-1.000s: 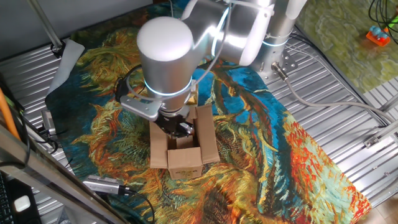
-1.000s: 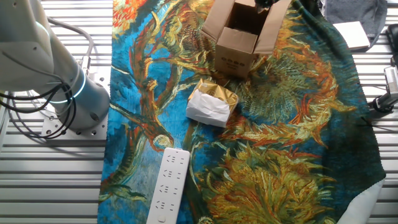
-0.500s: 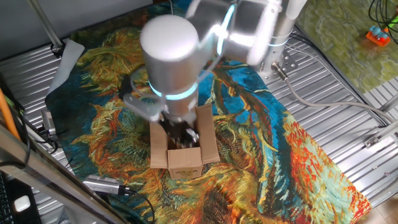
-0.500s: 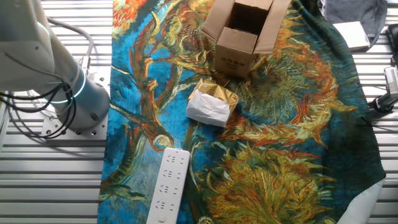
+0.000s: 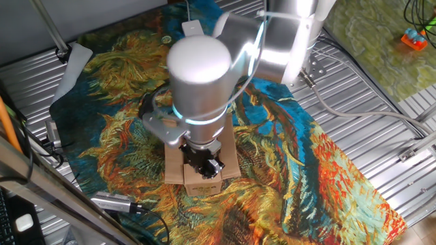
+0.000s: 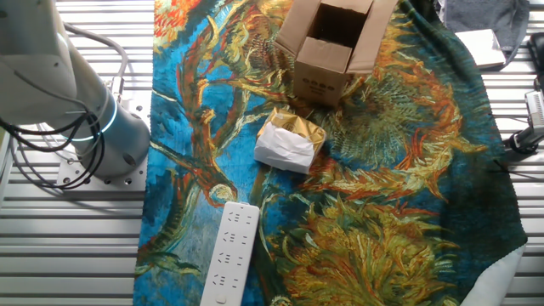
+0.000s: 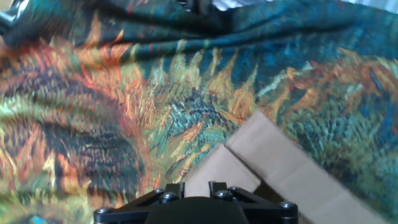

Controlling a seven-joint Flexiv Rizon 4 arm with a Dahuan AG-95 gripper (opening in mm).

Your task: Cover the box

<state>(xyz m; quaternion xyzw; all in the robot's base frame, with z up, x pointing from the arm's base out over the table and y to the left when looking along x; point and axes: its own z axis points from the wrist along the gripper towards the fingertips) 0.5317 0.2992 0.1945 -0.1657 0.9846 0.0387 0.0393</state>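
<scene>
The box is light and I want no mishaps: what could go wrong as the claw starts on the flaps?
1. The box stands loose on the patterned cloth, flaps up; a sideways push may slide or tip it.
2. The claw hangs low over the box, so it may crush a flap inward.
3. The crumpled paper packet lies close by and could be knocked if the box slides.

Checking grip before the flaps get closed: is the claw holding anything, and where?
Cannot be told: the claw sits low over the box, its fingertips hidden.
</scene>
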